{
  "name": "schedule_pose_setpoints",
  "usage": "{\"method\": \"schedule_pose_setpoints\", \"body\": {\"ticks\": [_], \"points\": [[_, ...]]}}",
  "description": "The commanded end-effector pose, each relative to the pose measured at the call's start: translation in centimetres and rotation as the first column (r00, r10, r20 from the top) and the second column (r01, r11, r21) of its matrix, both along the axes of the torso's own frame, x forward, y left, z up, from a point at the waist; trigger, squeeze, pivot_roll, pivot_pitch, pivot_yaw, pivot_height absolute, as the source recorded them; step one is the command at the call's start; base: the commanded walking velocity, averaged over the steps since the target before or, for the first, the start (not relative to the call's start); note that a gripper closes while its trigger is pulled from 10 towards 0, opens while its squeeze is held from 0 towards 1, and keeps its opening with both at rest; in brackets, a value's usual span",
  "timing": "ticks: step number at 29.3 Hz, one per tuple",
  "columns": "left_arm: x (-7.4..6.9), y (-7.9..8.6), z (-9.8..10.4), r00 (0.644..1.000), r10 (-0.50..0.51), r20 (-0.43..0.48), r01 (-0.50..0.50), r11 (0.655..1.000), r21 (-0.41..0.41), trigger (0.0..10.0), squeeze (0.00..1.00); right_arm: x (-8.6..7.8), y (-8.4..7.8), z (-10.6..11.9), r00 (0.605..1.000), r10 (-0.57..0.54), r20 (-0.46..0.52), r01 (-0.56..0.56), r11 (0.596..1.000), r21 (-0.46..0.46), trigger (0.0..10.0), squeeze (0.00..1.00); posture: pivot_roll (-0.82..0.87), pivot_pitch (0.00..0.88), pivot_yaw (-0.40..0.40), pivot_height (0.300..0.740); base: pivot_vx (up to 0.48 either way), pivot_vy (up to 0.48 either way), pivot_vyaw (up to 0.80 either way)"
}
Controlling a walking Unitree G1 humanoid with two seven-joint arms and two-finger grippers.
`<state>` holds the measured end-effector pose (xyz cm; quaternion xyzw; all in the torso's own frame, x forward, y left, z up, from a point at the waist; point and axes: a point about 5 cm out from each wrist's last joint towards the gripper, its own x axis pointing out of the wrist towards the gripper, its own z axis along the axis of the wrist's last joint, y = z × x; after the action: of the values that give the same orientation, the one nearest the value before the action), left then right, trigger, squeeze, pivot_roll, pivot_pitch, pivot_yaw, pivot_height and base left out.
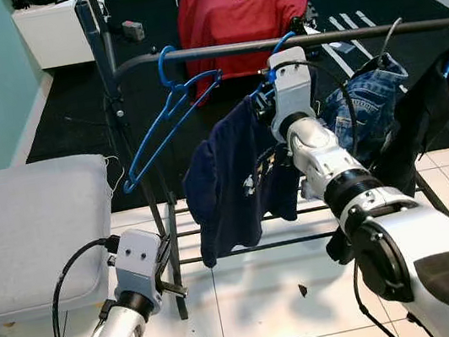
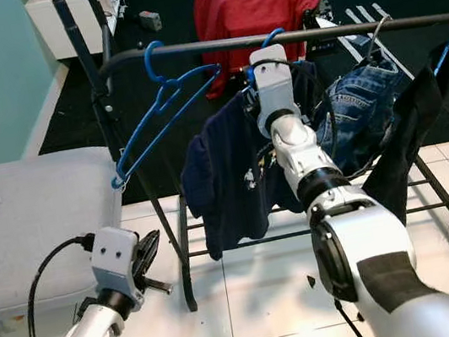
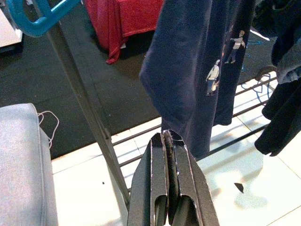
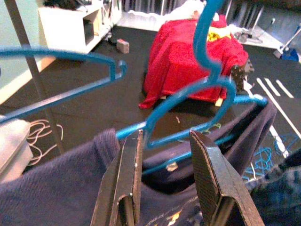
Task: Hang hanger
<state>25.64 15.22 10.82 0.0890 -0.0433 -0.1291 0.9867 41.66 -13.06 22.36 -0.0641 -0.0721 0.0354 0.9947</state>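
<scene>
A blue hanger [image 4: 207, 84] carrying a navy T-shirt [image 1: 226, 177] hangs by its hook [image 1: 281, 41] on the dark rail [image 1: 357, 33] of the clothes rack. My right gripper [image 4: 164, 136] is up at this hanger's neck, open, with the blue wire between its fingers [image 4: 127, 160] close to one of them. An empty blue hanger [image 1: 166, 113] hangs tilted on the rail further left. My left gripper [image 3: 168, 134] is shut on nothing, low down beside the rack's left leg [image 1: 170, 254].
Jeans [image 1: 367, 99] and a black garment [image 1: 421, 116] hang on the rail to the right. A grey cushioned seat [image 1: 28, 225] is at the left. Behind the rack stand a red-draped object [image 1: 239, 16] on dark carpet and a white cabinet [image 1: 57, 28].
</scene>
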Motion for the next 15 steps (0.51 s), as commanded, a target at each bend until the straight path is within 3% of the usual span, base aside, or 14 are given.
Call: {"method": "schedule_pose_setpoints", "body": {"ticks": [1, 4, 5, 6, 12, 13, 14, 15], "points": [[-0.1, -0.3, -0.3, 1.000, -0.009, -0.020, 0.009, 1.000, -0.011, 10.0, 0.00, -0.5, 0.0, -1.0, 1.000, 0.001, 0.014, -0.001, 1.000, 0.001, 10.0, 0.00, 0.06, 0.144, -0.009, 0.740, 0.000, 0.000, 0.00], [0.0, -0.4, -0.4, 1.000, -0.014, -0.020, 0.014, 1.000, -0.013, 10.0, 0.00, -0.9, -0.3, -1.6, 1.000, -0.004, 0.022, 0.004, 1.000, -0.002, 10.0, 0.00, 0.06, 0.133, -0.005, 0.740, 0.000, 0.000, 0.00], [0.1, -0.6, -0.4, 1.000, -0.018, -0.020, 0.018, 1.000, -0.015, 10.0, 0.00, -1.2, -0.6, -2.1, 1.000, -0.003, 0.025, 0.003, 1.000, -0.002, 10.0, 0.13, 0.06, 0.128, -0.004, 0.740, 0.000, 0.000, 0.00], [0.3, -0.7, -0.3, 1.000, -0.022, -0.018, 0.022, 1.000, -0.016, 10.0, 0.00, -1.6, -0.9, -2.6, 1.000, -0.002, 0.024, 0.002, 1.000, -0.006, 10.0, 1.00, 0.05, 0.120, -0.004, 0.740, 0.000, 0.000, 0.00], [0.6, -0.9, -0.2, 1.000, -0.027, -0.009, 0.026, 0.999, -0.021, 10.0, 0.00, -2.5, -1.4, -3.3, 0.999, -0.010, 0.032, 0.010, 1.000, -0.013, 10.0, 1.00, 0.05, 0.105, -0.011, 0.740, 0.000, 0.000, 0.00], [0.6, -0.9, -0.2, 1.000, -0.026, -0.008, 0.025, 0.999, -0.024, 10.0, 0.00, -2.8, -1.5, -3.1, 0.999, -0.023, 0.050, 0.023, 1.000, -0.003, 10.0, 0.27, 0.04, 0.098, -0.014, 0.740, 0.000, 0.000, 0.00], [0.6, -0.9, -0.2, 1.000, -0.026, -0.008, 0.025, 0.999, -0.024, 10.0, 0.00, -2.8, -1.5, -3.1, 0.999, -0.023, 0.050, 0.023, 1.000, -0.003, 10.0, 0.27, 0.04, 0.098, -0.014, 0.740, 0.000, 0.000, 0.00], [0.6, -0.9, -0.3, 1.000, -0.025, -0.006, 0.024, 0.999, -0.025, 10.0, 0.00, -3.1, -1.5, -2.6, 0.996, -0.037, 0.076, 0.037, 0.999, 0.008, 10.0, 0.00, 0.04, 0.097, -0.015, 0.740, 0.000, 0.000, 0.00]]}}
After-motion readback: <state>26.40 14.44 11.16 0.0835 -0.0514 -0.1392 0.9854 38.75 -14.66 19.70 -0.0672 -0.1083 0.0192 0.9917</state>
